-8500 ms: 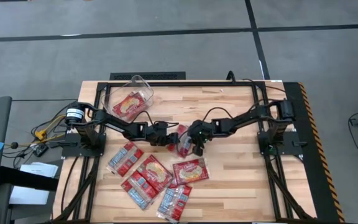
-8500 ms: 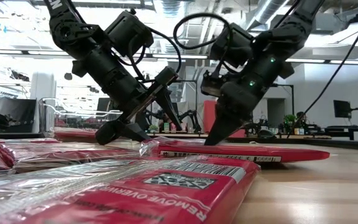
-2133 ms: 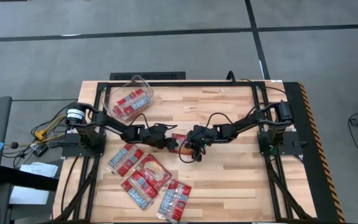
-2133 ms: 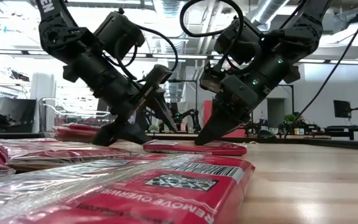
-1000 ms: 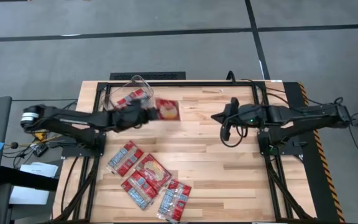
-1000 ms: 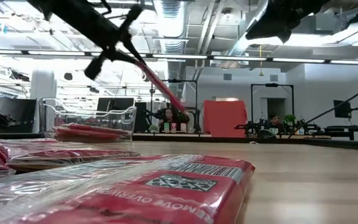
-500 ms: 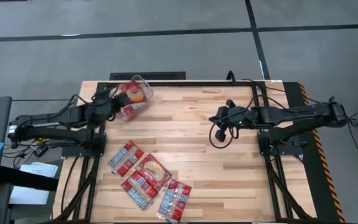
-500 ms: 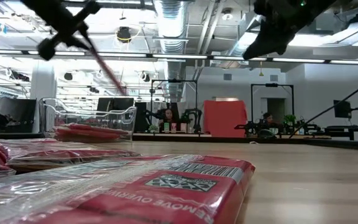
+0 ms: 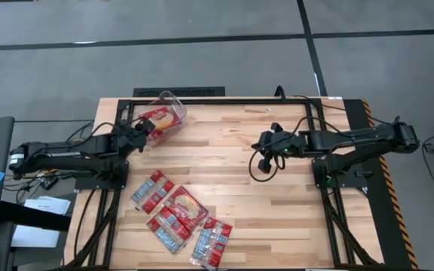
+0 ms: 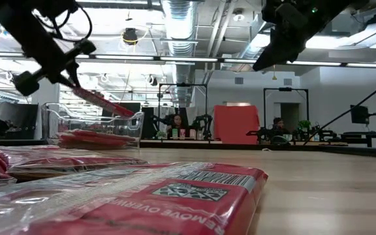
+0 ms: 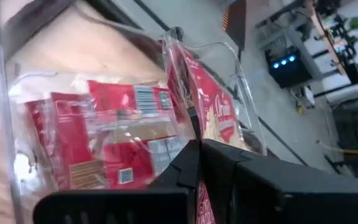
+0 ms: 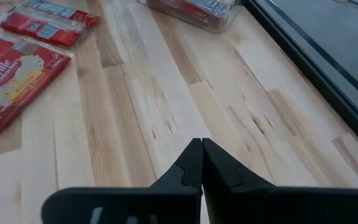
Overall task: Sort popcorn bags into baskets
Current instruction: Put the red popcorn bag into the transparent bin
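Note:
The clear bin (image 9: 173,98) stands at the table's far left corner with red popcorn bags (image 11: 98,118) lying in it. My left gripper (image 9: 142,129) hovers at the bin's near side, shut on another red bag with a tan picture (image 9: 163,115). That bag slants down over the bin (image 10: 57,121). Several more red bags (image 9: 175,214) lie flat on the near left of the table. My right gripper (image 9: 258,144) hangs shut and holding nothing above the middle of the table, right of centre. My left gripper pinches the bag's near edge (image 11: 194,127) between its two fingers, with the bag seen edge-on. The fingers come slanting down from the table's left. The bag (image 10: 103,101) is lifted and tilted, its far end dipping behind the bin's rim.
Black frame rails (image 9: 224,100) run along the table's far edge and both sides. Bare wood (image 12: 166,93) spreads under my right gripper. One large bag (image 10: 175,189) lies close to the low camera.
My left gripper has carried the bag toward the table's far left corner and up, tipping it until its far end hangs in the bin. My right gripper has risen and edged toward the table's right.

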